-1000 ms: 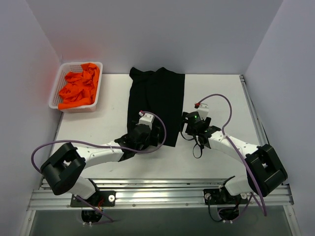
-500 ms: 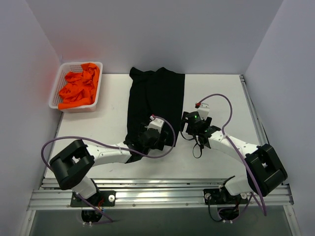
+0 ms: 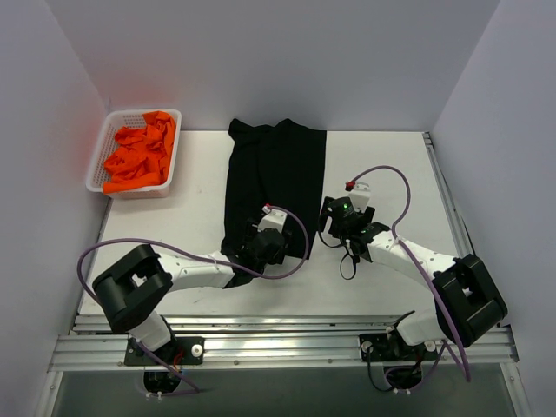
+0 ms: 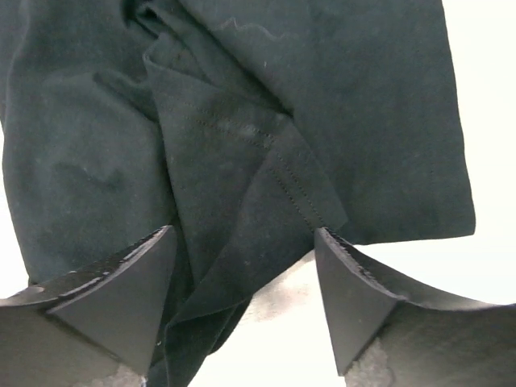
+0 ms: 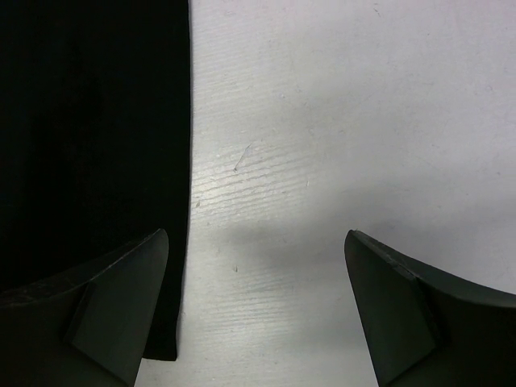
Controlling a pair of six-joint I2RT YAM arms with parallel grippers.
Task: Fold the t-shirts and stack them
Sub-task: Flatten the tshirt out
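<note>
While astride the hem of the black t-shirt [image 3: 278, 174], left tool [image 4: 242, 235] unclenched; right tool [image 5: 256, 238] likewise.

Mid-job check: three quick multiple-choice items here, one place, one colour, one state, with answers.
1. The orange t-shirts lie: A in the white basket; B folded mid-table; C in a gripper.
2. The t-shirt spread on the table is: A white; B black; C orange.
3. The right gripper is: A shut on cloth; B open, holding nothing; C out of view.
Answers: A, orange cloth fills the basket; B, dark cloth lies mid-table; B, bare table shows between its parted jaws.
</note>
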